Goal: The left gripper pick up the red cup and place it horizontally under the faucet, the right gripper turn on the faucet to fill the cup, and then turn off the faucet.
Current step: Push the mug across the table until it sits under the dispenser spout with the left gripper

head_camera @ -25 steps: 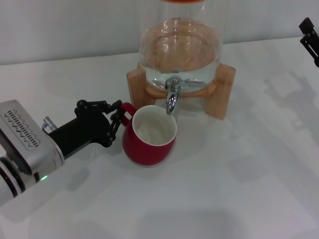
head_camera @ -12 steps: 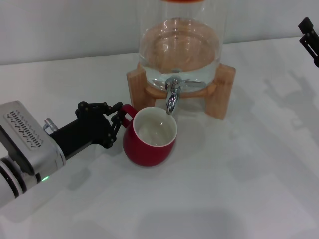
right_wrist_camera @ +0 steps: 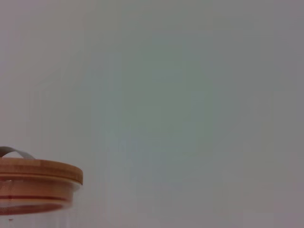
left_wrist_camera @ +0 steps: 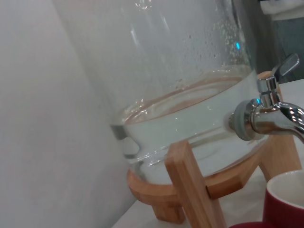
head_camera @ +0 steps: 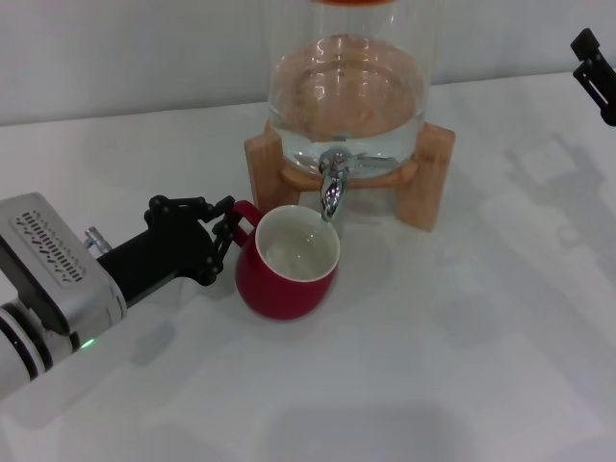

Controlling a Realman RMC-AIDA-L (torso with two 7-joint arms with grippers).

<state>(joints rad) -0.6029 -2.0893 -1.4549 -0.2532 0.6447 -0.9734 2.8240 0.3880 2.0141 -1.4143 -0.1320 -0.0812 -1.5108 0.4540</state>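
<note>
The red cup point(head_camera: 287, 284) stands upright on the white table with its white inside showing, its mouth just below the spout of the chrome faucet point(head_camera: 332, 188). My left gripper point(head_camera: 231, 227) reaches in from the left and is shut on the cup's small red handle. In the left wrist view the faucet point(left_wrist_camera: 266, 116) and its lever show close up, with the cup's rim point(left_wrist_camera: 287, 199) beneath the spout. My right gripper point(head_camera: 595, 63) hangs at the far right edge, well away from the faucet, only partly in view.
The faucet sits on a clear glass dispenser point(head_camera: 346, 87) holding water, resting on a wooden stand point(head_camera: 438, 178). Its wooden lid point(right_wrist_camera: 38, 173) shows in the right wrist view. A white wall runs behind the table point(head_camera: 433, 366).
The cup and left gripper have barely shifted, a touch to the left. The right gripper has edged slightly upward at the frame's edge.
</note>
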